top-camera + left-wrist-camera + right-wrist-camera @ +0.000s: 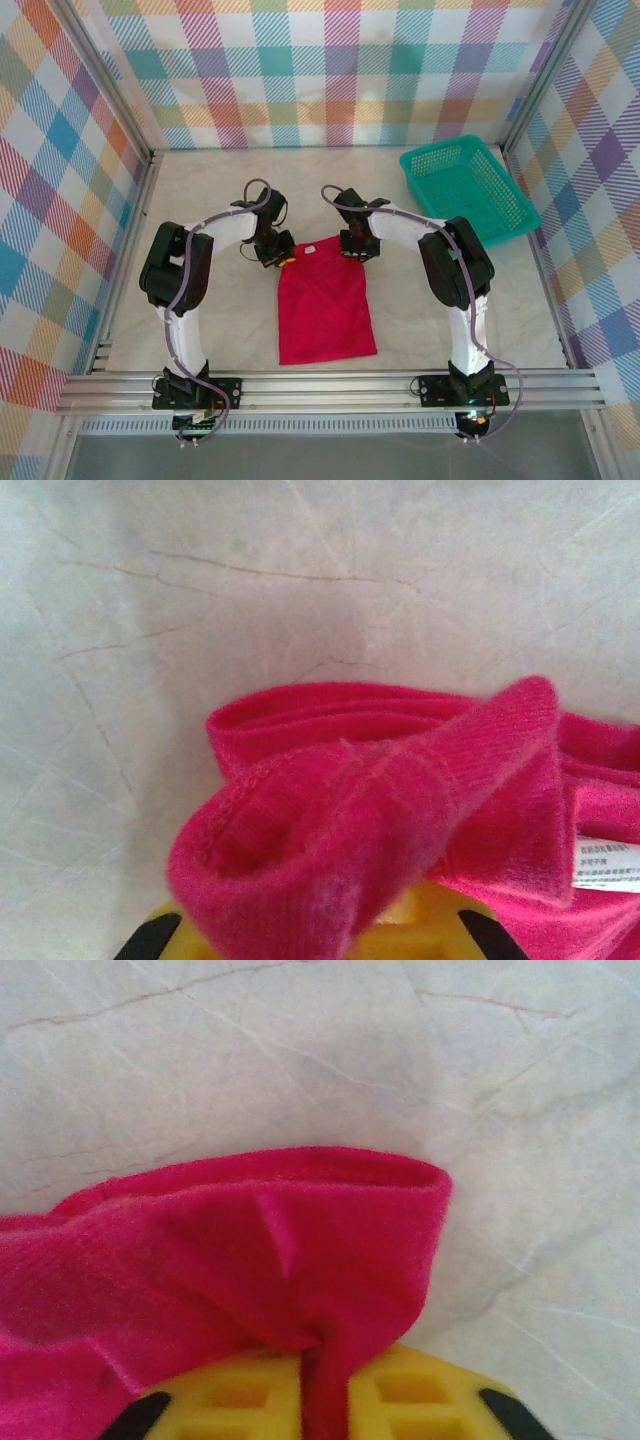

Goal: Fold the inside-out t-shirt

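The inside-out t-shirt (326, 305) lies on the table as a narrow bright red rectangle, its far edge between the two arms. My left gripper (274, 254) is at the far left corner. In the left wrist view a rolled bunch of the red cloth (380, 820) covers the yellow fingers (425, 925), which are shut on it, with the white neck label (608, 865) at the right. My right gripper (357, 246) is at the far right corner. In the right wrist view a fold of the t-shirt (250, 1250) is pinched between the two yellow fingers (420, 1400).
A teal mesh basket (468, 190) stands at the back right, apart from the shirt. Checked walls close in the pale table (210, 190) on three sides. A metal rail (330, 385) with both arm bases runs along the near edge.
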